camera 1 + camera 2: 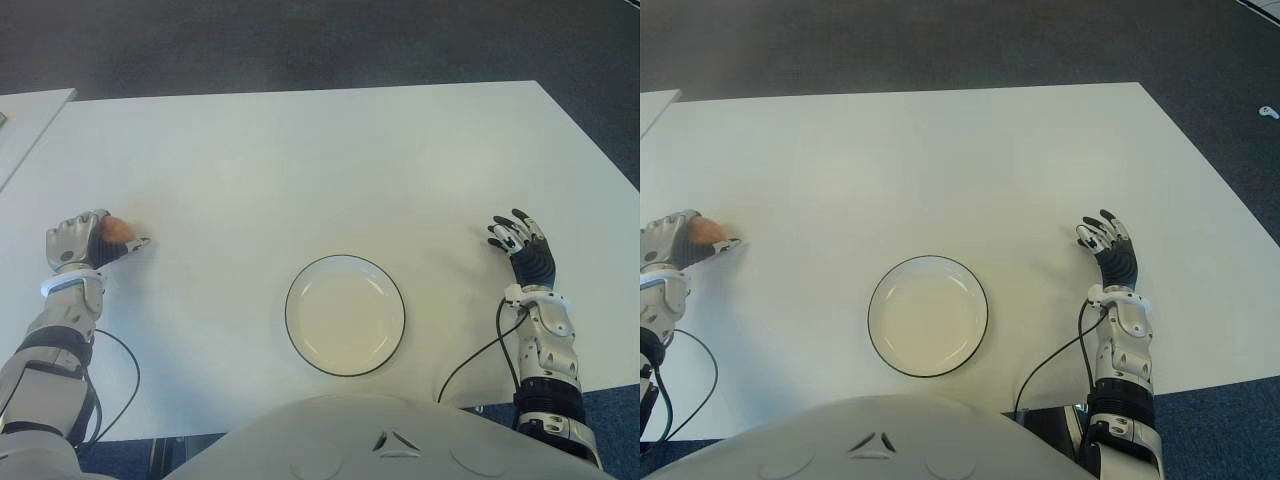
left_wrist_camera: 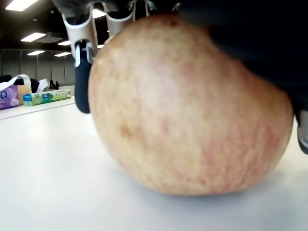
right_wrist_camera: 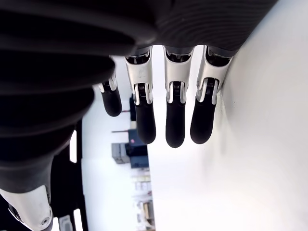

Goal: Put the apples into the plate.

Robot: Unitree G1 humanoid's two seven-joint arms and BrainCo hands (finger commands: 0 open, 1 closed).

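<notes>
- The apple (image 1: pixel 118 229) sits on the white table (image 1: pixel 300 160), far over on the robot's left side.
- The left hand (image 1: pixel 88 243) is right on top of it. Its fingers curl over and around the apple, so it looks like the hand is holding it.
- In the left wrist view the apple (image 2: pixel 187 110) fills most of the picture. Its bottom touches the table, so it is not lifted yet.
- The apple is round, so no side is the long side.
- The plate (image 1: pixel 345 315) is in the middle, near the robot's body. It lies to the right of the apple and a bit closer to the robot. The two are well apart.
- The plate has nothing in it.
- I think the left hand must lift the apple and carry it right to the plate.
- The right hand (image 1: pixel 522 246) shows to the right of the plate. Its fingers (image 3: pixel 175 120) are straight and hold nothing.
- Only one apple can be seen.
</notes>
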